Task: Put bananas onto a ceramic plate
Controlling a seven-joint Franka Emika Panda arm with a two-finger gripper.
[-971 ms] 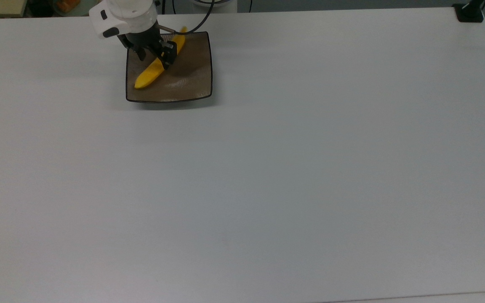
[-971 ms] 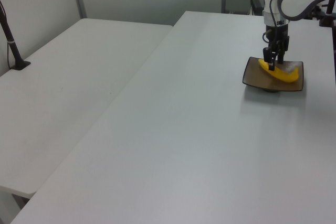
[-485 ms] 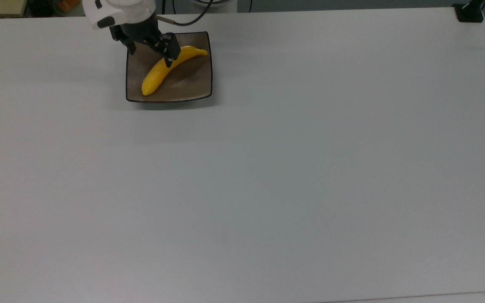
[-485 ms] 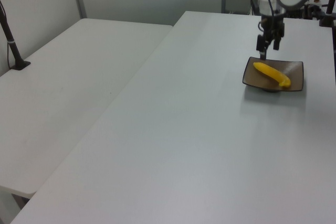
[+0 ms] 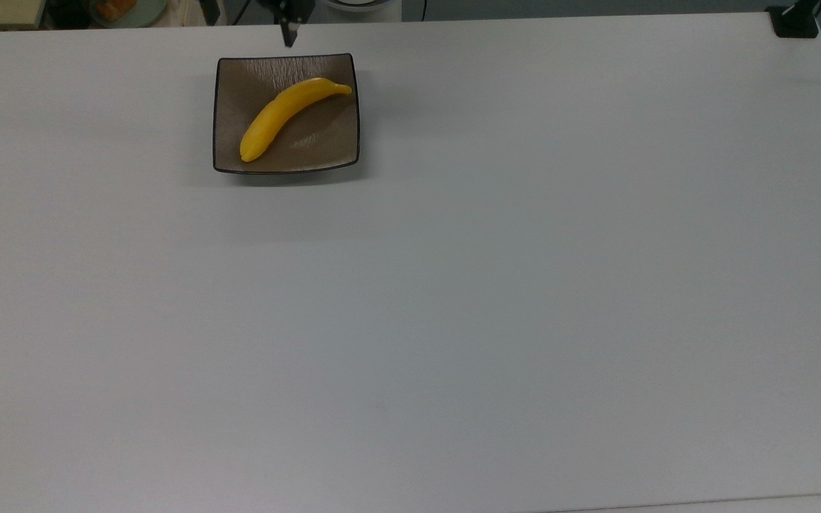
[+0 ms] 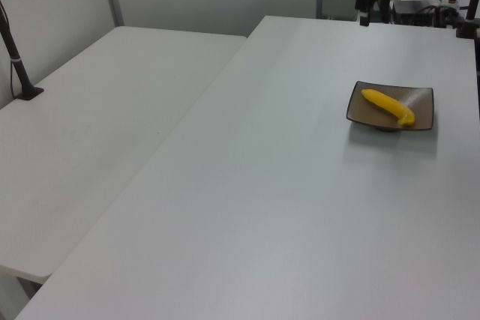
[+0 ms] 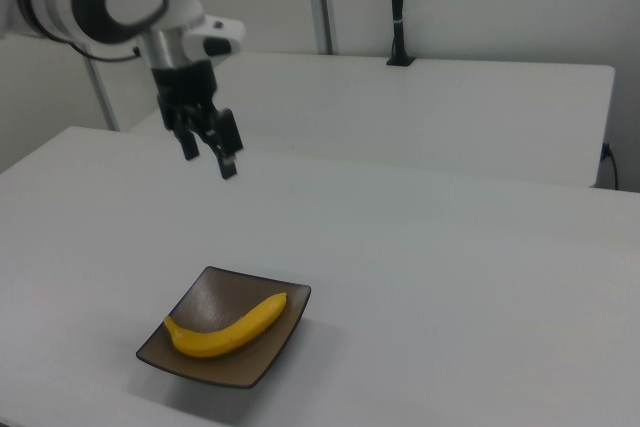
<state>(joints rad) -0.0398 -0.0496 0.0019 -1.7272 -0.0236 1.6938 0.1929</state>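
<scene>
A white table carries the ceramic plate near the top view's upper left. The gripper hangs high above it (fingers parted, holding nothing). The banana lies diagonally on the plate.

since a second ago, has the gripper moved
Yes. The gripper has lifted off the banana and pulled back past the ceramic plate's far edge in the top view.

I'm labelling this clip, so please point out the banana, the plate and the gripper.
banana [image 5: 286,113]: top view, middle of its yellow body.
ceramic plate [image 5: 325,142]: top view, bare brown surface near a corner.
gripper [image 7: 207,154]: right view, midway between its open fingertips, raised above the table.
</scene>
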